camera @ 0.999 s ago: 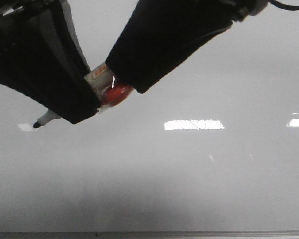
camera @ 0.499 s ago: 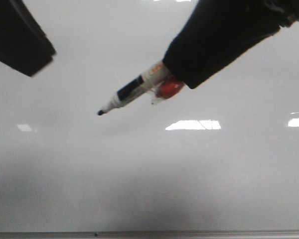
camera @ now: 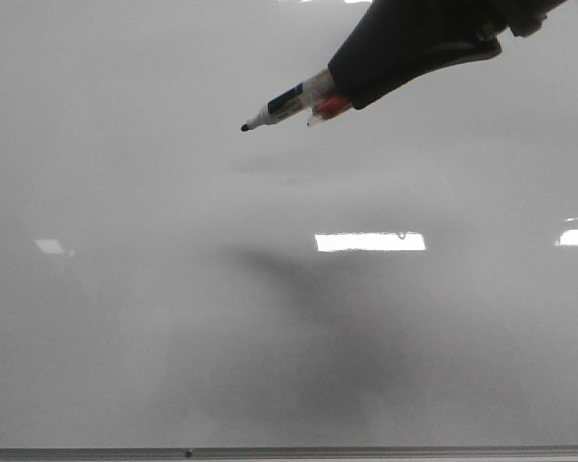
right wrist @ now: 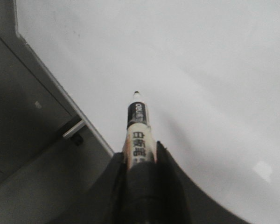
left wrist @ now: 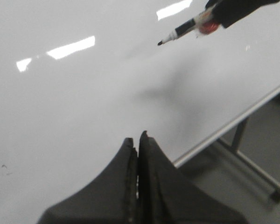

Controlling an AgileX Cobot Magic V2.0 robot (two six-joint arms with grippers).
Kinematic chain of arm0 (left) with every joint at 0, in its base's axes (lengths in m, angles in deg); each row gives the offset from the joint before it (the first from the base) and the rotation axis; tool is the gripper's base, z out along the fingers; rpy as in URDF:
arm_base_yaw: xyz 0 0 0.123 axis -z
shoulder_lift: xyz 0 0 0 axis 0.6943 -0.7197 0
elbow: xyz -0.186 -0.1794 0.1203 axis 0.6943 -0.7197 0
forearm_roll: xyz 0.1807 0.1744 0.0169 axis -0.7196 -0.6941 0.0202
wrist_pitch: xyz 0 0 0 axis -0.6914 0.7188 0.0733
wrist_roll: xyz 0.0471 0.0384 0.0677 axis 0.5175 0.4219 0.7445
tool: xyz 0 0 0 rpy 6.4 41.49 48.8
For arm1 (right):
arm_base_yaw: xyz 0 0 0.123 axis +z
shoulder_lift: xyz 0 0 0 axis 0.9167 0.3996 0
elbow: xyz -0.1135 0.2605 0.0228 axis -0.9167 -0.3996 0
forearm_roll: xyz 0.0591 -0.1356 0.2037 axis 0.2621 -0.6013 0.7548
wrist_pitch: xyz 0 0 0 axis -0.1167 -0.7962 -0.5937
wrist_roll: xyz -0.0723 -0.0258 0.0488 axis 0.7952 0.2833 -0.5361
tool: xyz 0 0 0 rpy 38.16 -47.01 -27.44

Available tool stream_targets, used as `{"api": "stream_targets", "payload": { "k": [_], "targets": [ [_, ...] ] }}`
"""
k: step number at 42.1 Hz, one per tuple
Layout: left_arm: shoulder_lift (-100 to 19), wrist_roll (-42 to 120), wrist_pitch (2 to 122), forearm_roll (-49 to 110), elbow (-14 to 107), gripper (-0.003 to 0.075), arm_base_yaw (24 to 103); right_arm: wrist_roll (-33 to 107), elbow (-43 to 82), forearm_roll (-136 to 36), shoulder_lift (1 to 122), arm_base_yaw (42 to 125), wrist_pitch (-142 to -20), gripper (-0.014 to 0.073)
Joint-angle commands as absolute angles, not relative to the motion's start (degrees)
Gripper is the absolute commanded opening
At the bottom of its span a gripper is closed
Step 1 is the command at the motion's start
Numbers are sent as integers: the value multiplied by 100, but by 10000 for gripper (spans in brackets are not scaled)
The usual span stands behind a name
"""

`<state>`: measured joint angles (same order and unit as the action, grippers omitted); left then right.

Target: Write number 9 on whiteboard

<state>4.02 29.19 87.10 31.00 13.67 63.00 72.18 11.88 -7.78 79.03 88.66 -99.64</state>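
Observation:
The whiteboard (camera: 125, 318) fills the front view, glossy pale grey with glare patches. The number 9 is not written on it yet. My right gripper (camera: 352, 89) reaches in from the upper right, shut on a white-and-black marker (camera: 284, 103) whose black tip points left, raised off the board with its shadow lying apart below. A red piece (camera: 332, 108) sits under the marker at the fingers. The right wrist view shows the marker (right wrist: 139, 126) pinched between the fingers. My left gripper (left wrist: 136, 139) is shut on nothing, over the board near its edge, far from the marker (left wrist: 184, 31).
A thin grey metal edge strip (camera: 289, 451) runs along the board's near side. Past another edge (left wrist: 233, 123) stand grey frame legs (left wrist: 252, 163) over the floor. A small bracket (right wrist: 73, 130) sticks out under the board's edge.
The left arm let go of the marker and drew out of the front view to the left. The right gripper carried the marker up and to the right, further from the camera.

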Motion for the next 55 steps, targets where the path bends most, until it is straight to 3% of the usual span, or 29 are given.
{"api": "stream_targets", "payload": {
  "k": [1,20,32,55],
  "targets": [
    [932,2831,7942,3416,1282,-19,6272,7272,1630,-476,8021,8818,-9681,-71],
    [1436,2831,7622,3416,1126,-19,6272,7272,2954,14,9455,8806,-9449,-71],
    [1436,2831,7622,3416,1126,-19,6272,7277,3406,-8,10202,8856,-10167,-69],
    [1436,2831,7622,3416,1126,-19,6272,7315,3149,-140,9604,8270,-10239,-61]
  ]
}}
